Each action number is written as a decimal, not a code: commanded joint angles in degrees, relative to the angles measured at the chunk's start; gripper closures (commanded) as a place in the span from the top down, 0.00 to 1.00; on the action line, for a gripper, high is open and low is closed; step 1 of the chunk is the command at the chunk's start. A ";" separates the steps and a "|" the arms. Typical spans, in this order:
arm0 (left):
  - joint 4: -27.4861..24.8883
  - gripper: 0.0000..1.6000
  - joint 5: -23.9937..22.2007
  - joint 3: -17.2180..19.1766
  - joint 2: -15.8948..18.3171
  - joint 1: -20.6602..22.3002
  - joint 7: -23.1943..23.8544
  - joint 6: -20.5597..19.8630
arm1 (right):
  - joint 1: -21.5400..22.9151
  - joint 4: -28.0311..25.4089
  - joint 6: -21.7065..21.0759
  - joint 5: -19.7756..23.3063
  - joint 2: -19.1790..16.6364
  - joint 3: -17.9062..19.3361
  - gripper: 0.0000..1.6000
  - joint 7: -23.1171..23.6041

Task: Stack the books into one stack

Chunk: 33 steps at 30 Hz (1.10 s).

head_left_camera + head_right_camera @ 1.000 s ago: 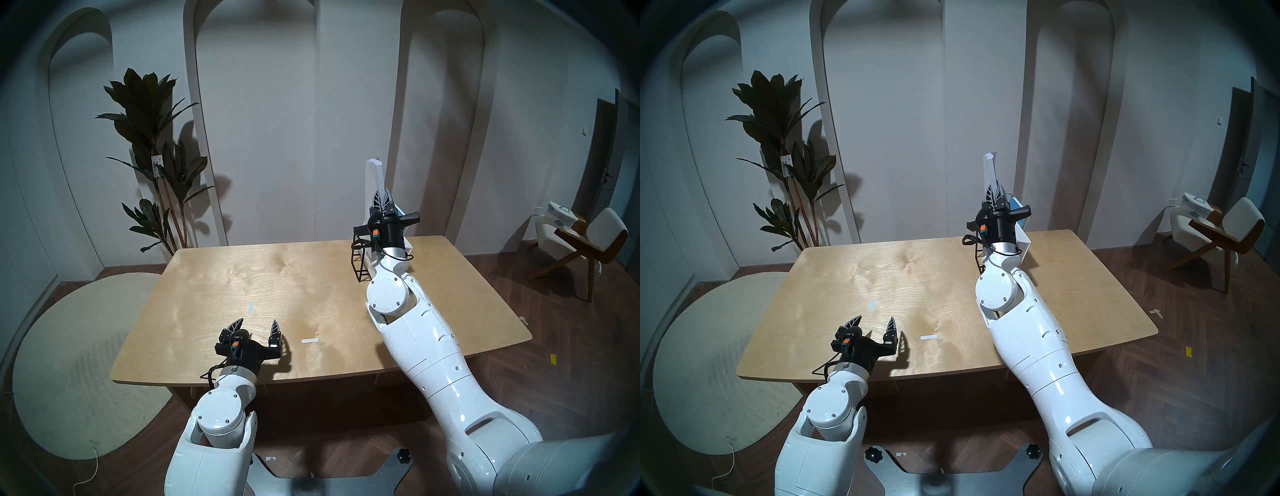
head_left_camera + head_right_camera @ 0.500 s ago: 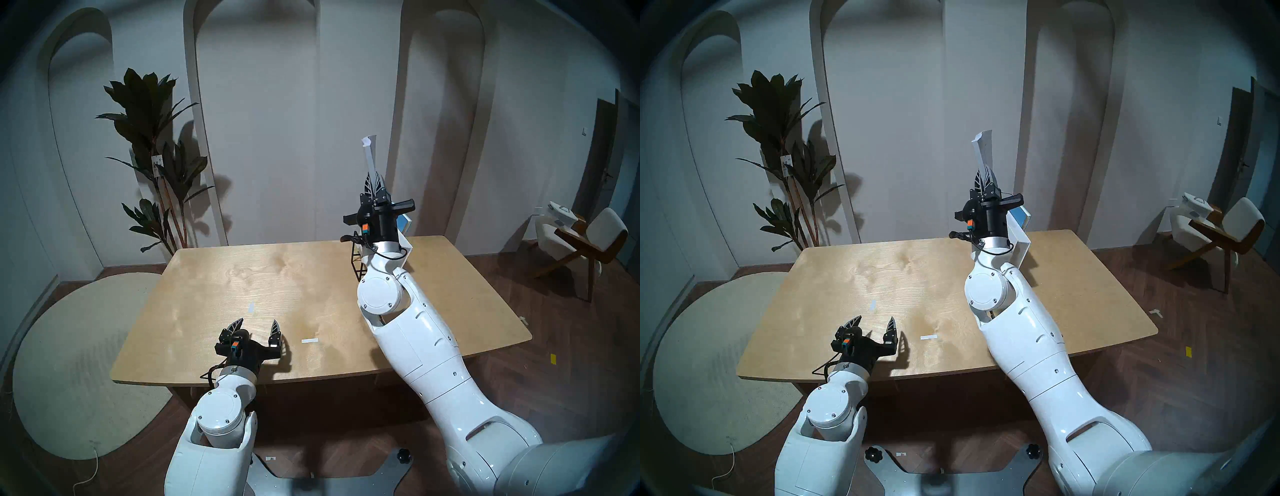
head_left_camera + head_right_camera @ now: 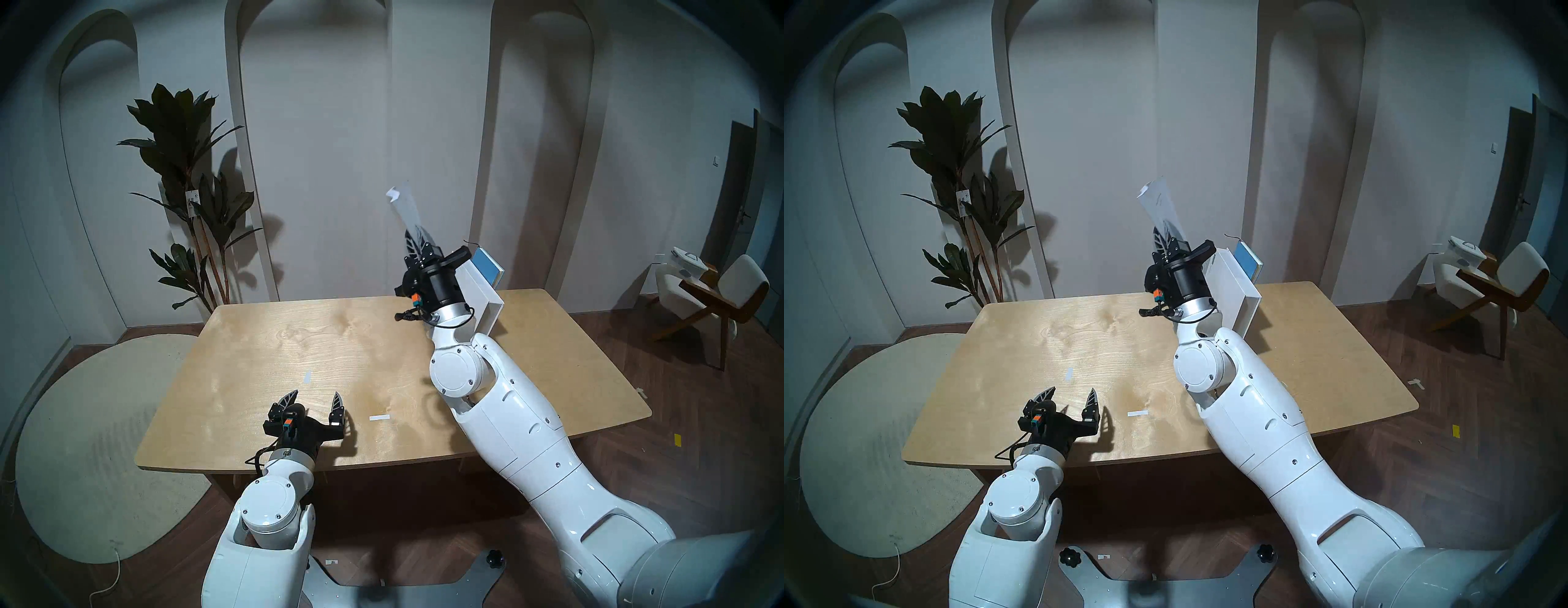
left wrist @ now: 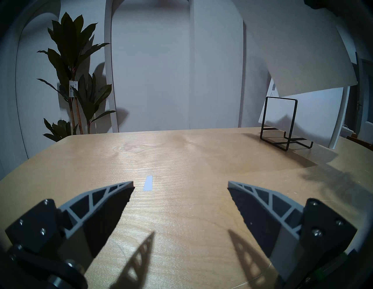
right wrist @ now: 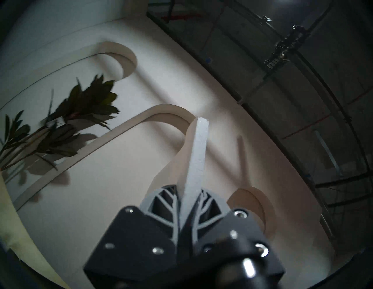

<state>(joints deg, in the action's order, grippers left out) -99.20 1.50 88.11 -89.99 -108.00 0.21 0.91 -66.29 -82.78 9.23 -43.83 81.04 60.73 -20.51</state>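
With my right hand (image 3: 418, 240) clamped on the floppy booklet (image 3: 405, 210), I should lay it flat mid-bench (image 3: 297, 339); left hand (image 3: 315, 399) gapes.

White booklet (image 3: 405, 212), blue-covered notebook (image 3: 488, 265), black wire rack (image 4: 280, 123), tan wooden table (image 3: 297, 339).

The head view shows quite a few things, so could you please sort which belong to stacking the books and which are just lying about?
Part of the job:
- thin white booklet, held in the shut right tool
- thick white book
- blue notebook
- open left tool

Just there:
- black wire rack
- table
- tape strips
- plant
- chair
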 commanded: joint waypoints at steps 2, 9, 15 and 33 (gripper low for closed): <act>-1.37 1.00 -0.03 0.13 -0.02 0.30 -0.09 0.20 | 3.03 -0.86 0.03 -3.69 -1.88 -2.84 0.00 4.23; -1.39 1.00 -0.03 0.13 -0.03 0.29 -0.09 0.19 | 4.64 5.66 -0.62 -7.05 -1.04 -7.22 0.00 9.29; -1.37 1.00 -0.03 0.14 -0.03 0.30 -0.09 0.20 | 5.62 12.70 -0.98 -10.09 1.03 -10.24 0.00 9.10; -1.17 1.00 -0.01 0.13 -0.03 0.40 -0.07 0.28 | 9.70 24.87 -2.89 -11.78 7.81 -11.91 0.00 7.31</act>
<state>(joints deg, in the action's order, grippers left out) -99.19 1.52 88.13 -90.01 -108.00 0.22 0.91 -61.43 -60.42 7.81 -55.31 83.55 48.12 -10.84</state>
